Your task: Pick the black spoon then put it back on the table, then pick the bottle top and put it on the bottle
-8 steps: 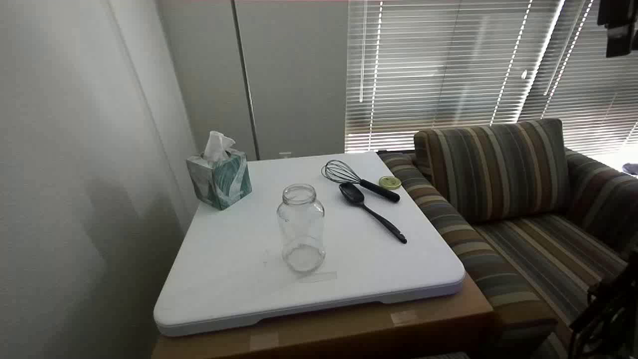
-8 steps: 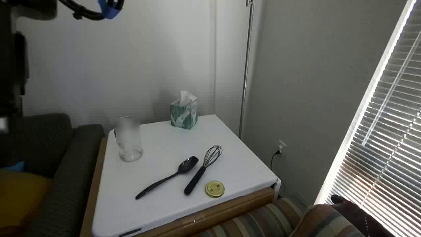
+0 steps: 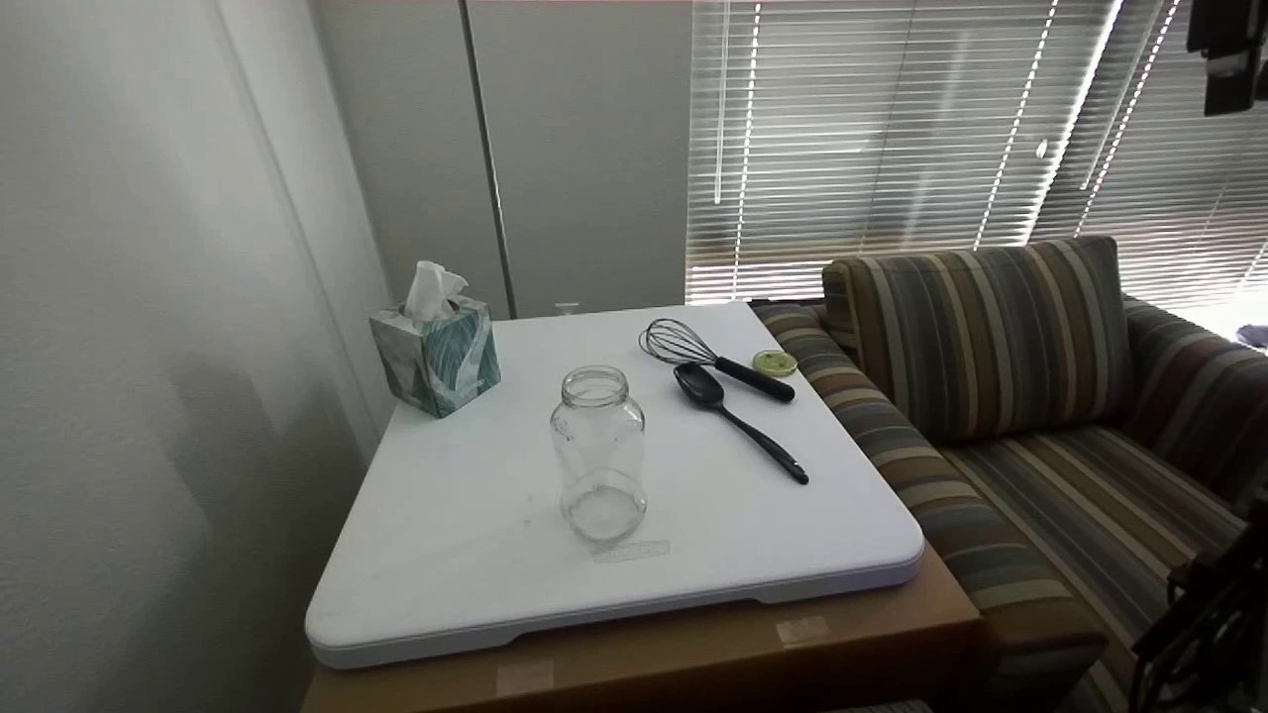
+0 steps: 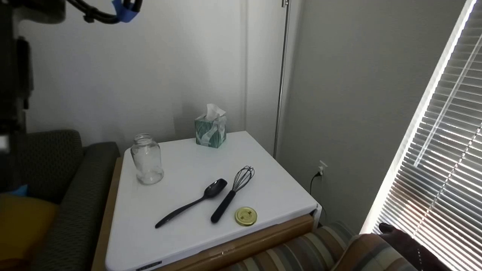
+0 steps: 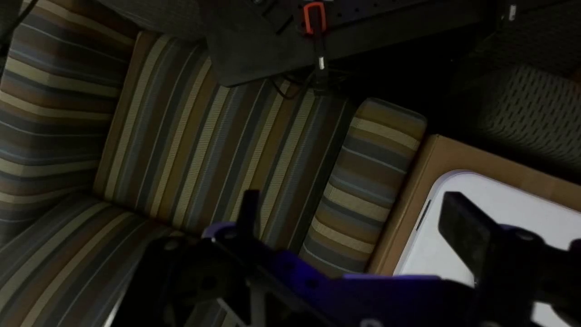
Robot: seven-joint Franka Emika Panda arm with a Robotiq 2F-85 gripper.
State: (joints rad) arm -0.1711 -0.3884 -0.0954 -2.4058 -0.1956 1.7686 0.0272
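The black spoon (image 3: 745, 427) lies on the white table (image 3: 446, 564), its bowl toward the whisk; it also shows in an exterior view (image 4: 214, 189). The gold bottle top (image 3: 775, 362) lies flat near the table edge, beside the whisk handle, and in an exterior view (image 4: 246, 216). The clear glass bottle (image 3: 600, 451) stands upright with its mouth uncovered, also in an exterior view (image 4: 147, 162). My gripper (image 5: 352, 202) is open and empty in the wrist view, above the striped armchair and a table corner (image 5: 490, 195). It is away from the spoon, bottle top and bottle.
A black-handled wire whisk (image 3: 756, 379) lies between the spoon and the bottle top. A teal tissue box (image 3: 436, 356) stands at the table's wall side. A striped armchair (image 3: 991, 356) stands against the table. A dark robot part (image 4: 15, 75) fills an exterior view's left edge.
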